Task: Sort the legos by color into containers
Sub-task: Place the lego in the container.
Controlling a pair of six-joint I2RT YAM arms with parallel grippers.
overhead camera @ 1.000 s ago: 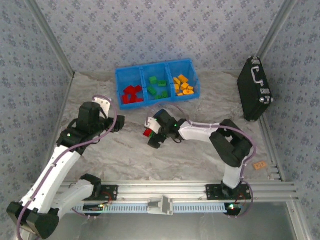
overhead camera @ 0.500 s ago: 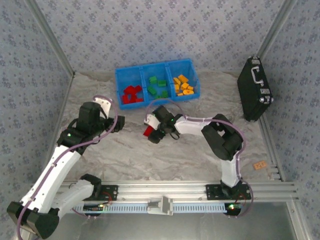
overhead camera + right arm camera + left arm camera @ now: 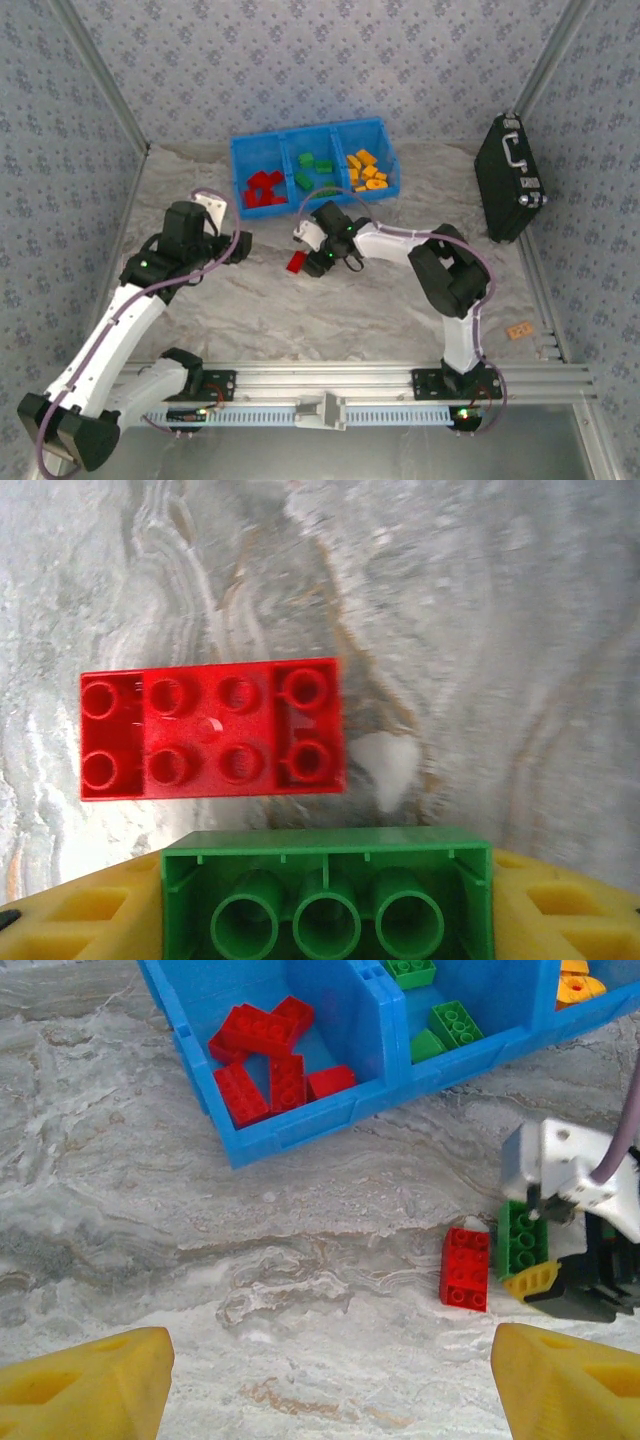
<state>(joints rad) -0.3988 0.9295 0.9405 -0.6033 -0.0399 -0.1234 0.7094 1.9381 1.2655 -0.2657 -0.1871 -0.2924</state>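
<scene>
**Green brick clamped in the right pincer, one red brick loose on the tabletop**

The left pincer hangs with its fingers wide apart and nothing between them, over bare tabletop in front of the blue tray. The tray's compartments hold red, green and orange-yellow from left to right. A red brick lies studs up near the tray. Just beside it, the right pincer is closed on a green brick, seemingly by its two ends. Such bricks are likely light, rigid and smooth-sided. The flat opposite walls look like the best hold, since a corner pinch could twist or slip.
</scene>
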